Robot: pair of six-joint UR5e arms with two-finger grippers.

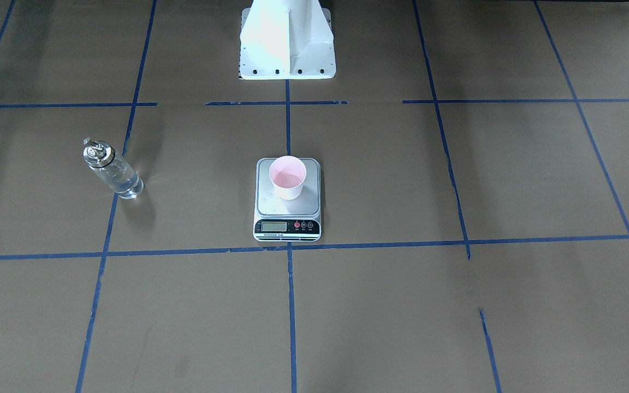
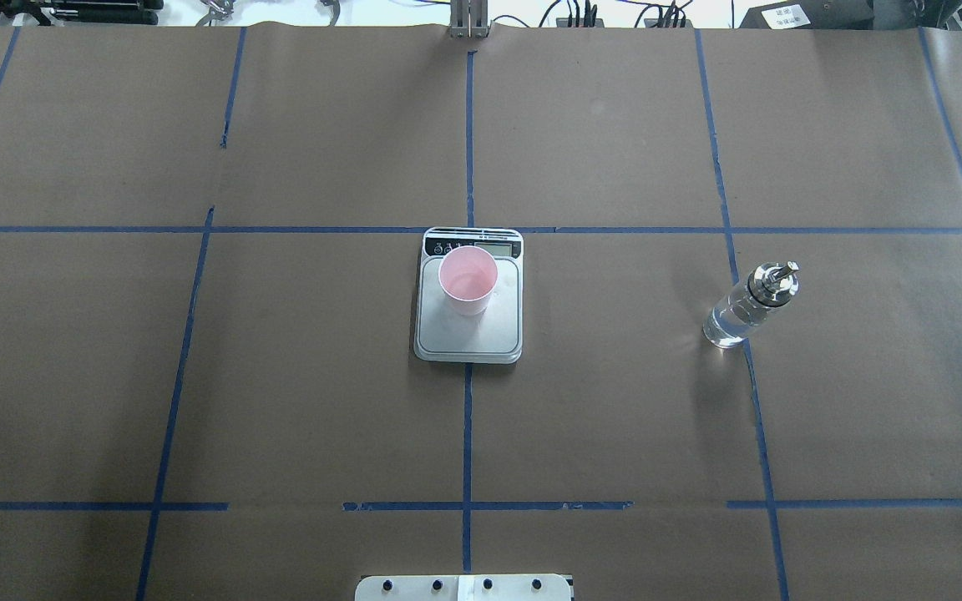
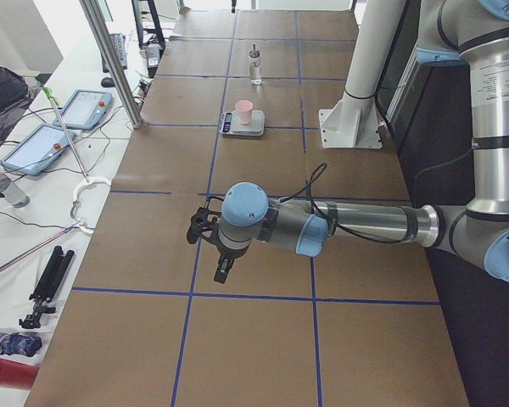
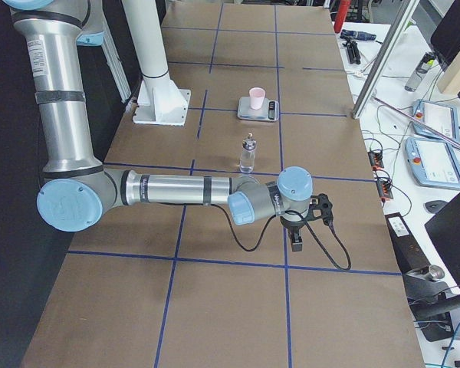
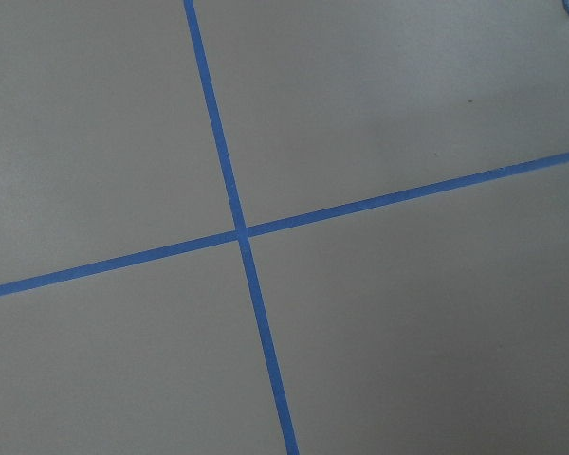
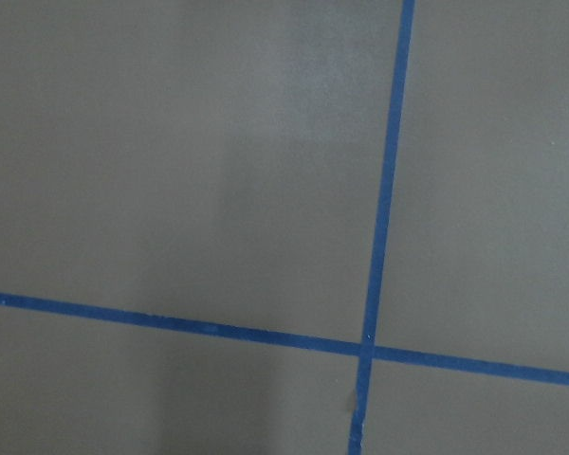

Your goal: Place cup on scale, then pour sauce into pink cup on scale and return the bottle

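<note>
Tabletop (image 1: 456, 305): brown paper, marked into squares with blue tape (image 1: 290, 305).

Scale (image 1: 287, 207): lies flat at the centre of the tabletop, in line with the white robot base (image 1: 287, 43). Its display strip is on the side away from the base.

Cup (image 1: 288, 177): pink, upright on the scale's metal platform, on the half nearer the display in the overhead view. It sits within the platform's edges. There is a pale sheen at the bottom of its inside, but the pictures do not show whether that is liquid.

Bottle (image 2: 748, 305): upright on the tabletop, on the robot's right, well apart from the scale. Its foot stands on a blue tape line. The silver spout cap is on. Clear sauce (image 2: 727, 327) shows through the glass in the lower part.

Left arm (image 3: 365, 222): stretched out low over the near end of the tabletop in the left side view, far from the scale. Left jaws point down; cannot tell whether they are spread or pressed together.

Right arm (image 4: 176, 188): stretched out likewise in the right side view, its wrist just on the near side of the bottle. Right jaws point down; state cannot be told either.

Both wrist cameras show only brown paper and a tape crossing.
</note>
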